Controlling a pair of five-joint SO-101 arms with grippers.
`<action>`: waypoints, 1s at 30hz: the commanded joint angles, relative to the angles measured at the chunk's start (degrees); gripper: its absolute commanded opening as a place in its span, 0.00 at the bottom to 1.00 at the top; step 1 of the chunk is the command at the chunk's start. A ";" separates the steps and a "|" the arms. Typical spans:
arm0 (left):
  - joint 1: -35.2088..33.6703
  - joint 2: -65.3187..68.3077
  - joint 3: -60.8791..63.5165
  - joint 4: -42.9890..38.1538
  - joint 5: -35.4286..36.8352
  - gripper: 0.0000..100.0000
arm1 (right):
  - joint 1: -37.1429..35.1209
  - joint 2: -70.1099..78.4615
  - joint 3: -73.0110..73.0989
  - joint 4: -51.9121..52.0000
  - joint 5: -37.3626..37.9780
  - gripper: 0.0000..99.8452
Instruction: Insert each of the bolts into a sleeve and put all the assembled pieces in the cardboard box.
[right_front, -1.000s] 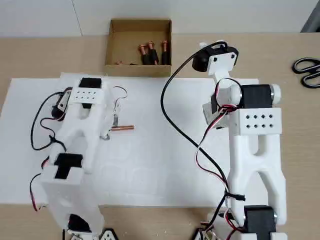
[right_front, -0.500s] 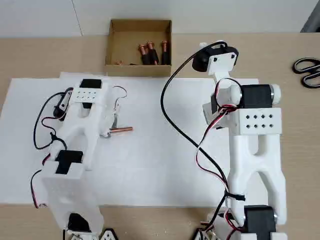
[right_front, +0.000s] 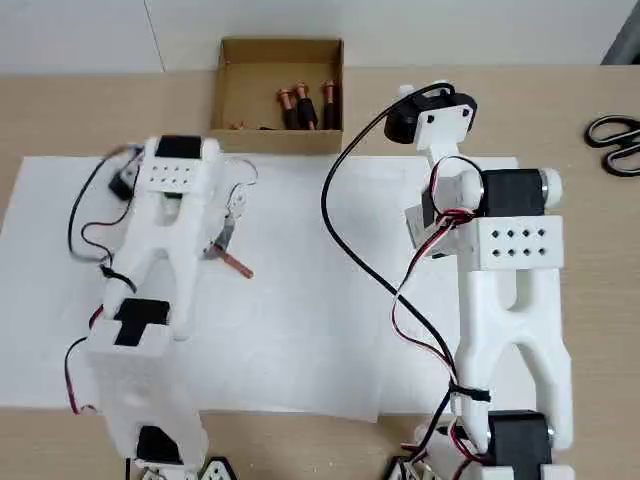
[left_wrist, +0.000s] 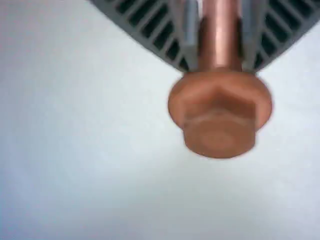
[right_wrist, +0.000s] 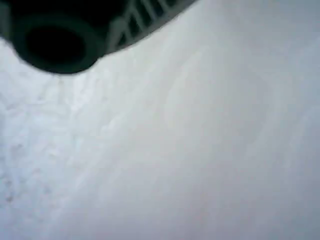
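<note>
A copper bolt (right_front: 238, 264) sticks out slantwise from my left gripper (right_front: 226, 240) over the white paper. In the left wrist view the bolt (left_wrist: 220, 112) shows its hexagonal head end-on, with its shaft clamped between the grey ribbed fingers (left_wrist: 150, 35). My right gripper (right_front: 418, 228) hangs over the paper's right half. In the right wrist view a black sleeve (right_wrist: 55, 46) shows its open end, sitting against a ribbed finger (right_wrist: 140, 20) just above the paper. The cardboard box (right_front: 240, 95) at the back holds several assembled pieces (right_front: 305, 105).
White paper (right_front: 300, 330) covers the middle of the wooden table. Scissors (right_front: 612, 140) lie at the far right edge. A black cable (right_front: 345, 240) loops from the right arm across the paper between the two arms.
My left arm has shifted a little toward the box and turned its wrist. The bolt in its grip swung from lying level, pointing right, to slanting toward the near right. The right arm stayed still.
</note>
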 joint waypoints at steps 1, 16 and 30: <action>-0.97 -0.97 -6.11 2.90 -19.25 0.01 | 0.13 -2.68 -0.35 0.13 -0.70 0.00; -3.25 -0.26 -0.92 1.67 -53.45 0.01 | 0.13 -2.68 -0.35 0.13 -0.79 0.00; -2.37 -0.18 4.62 -4.66 -61.10 0.09 | 0.13 -2.68 -0.35 0.13 -0.79 0.00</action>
